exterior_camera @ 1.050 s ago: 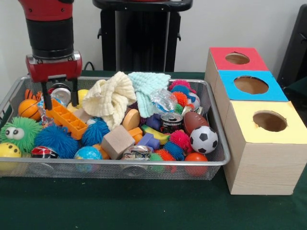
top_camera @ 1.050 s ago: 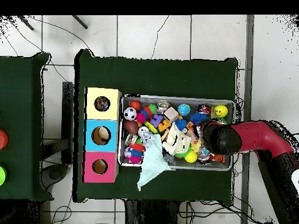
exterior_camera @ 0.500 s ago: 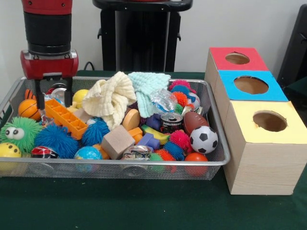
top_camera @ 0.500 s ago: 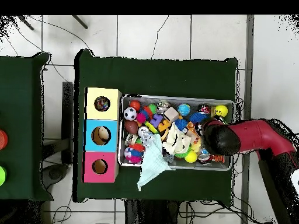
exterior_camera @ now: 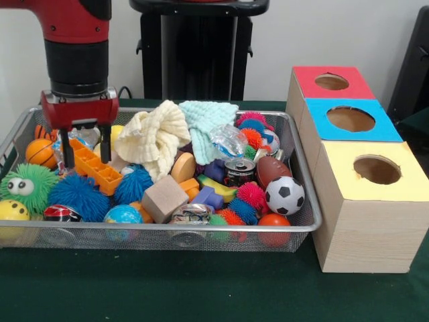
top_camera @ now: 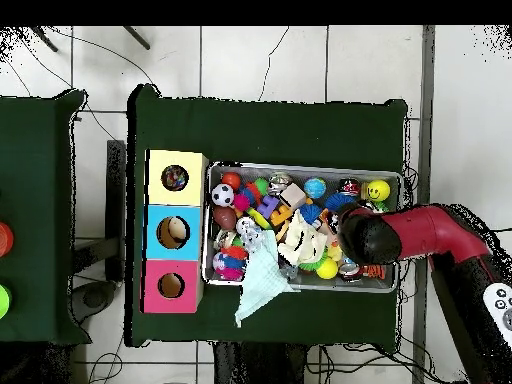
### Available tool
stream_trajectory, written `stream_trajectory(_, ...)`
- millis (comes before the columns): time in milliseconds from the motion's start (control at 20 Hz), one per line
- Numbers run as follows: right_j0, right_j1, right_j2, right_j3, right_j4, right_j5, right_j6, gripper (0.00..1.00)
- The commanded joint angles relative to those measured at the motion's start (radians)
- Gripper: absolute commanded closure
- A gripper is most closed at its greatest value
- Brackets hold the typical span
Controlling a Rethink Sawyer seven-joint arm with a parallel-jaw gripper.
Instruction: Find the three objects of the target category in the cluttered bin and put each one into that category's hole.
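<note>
My gripper hangs open over the left end of the wire bin, its two fingers straddling the upper end of a long orange block. Nothing is held. A crumpled foil wrapper and a yellow ball lie just behind the fingers. To the right stand the three boxes with holes: red, blue and yellow. In the overhead view the red arm covers the gripper and the bin's right part.
The bin holds a cream cloth, a mint cloth, a wooden cube, a can, a football, a soccer ball, spiky balls, a green fuzzy toy and a basketball.
The gripper came a little lower over the orange block. It stays open. The bin's contents have not moved.
</note>
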State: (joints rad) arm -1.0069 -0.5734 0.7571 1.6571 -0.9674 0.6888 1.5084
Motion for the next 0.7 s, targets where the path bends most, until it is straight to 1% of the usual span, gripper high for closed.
stream_trajectory(50, -0.014, 0.129, -0.068, -0.085, -0.047, 0.024, -0.206, 0.0)
stream_trajectory(200, -0.014, 0.151, -0.07, -0.097, -0.045, 0.024, -0.212, 0.0)
stream_trajectory(350, -0.016, 0.154, -0.065, -0.104, -0.035, 0.042, -0.238, 0.0)
stream_trajectory(450, -0.013, 0.152, -0.067, -0.106, -0.04, 0.043, -0.249, 0.0)
stream_trajectory(700, -0.009, 0.181, -0.08, -0.109, -0.066, 0.014, -0.24, 0.0)
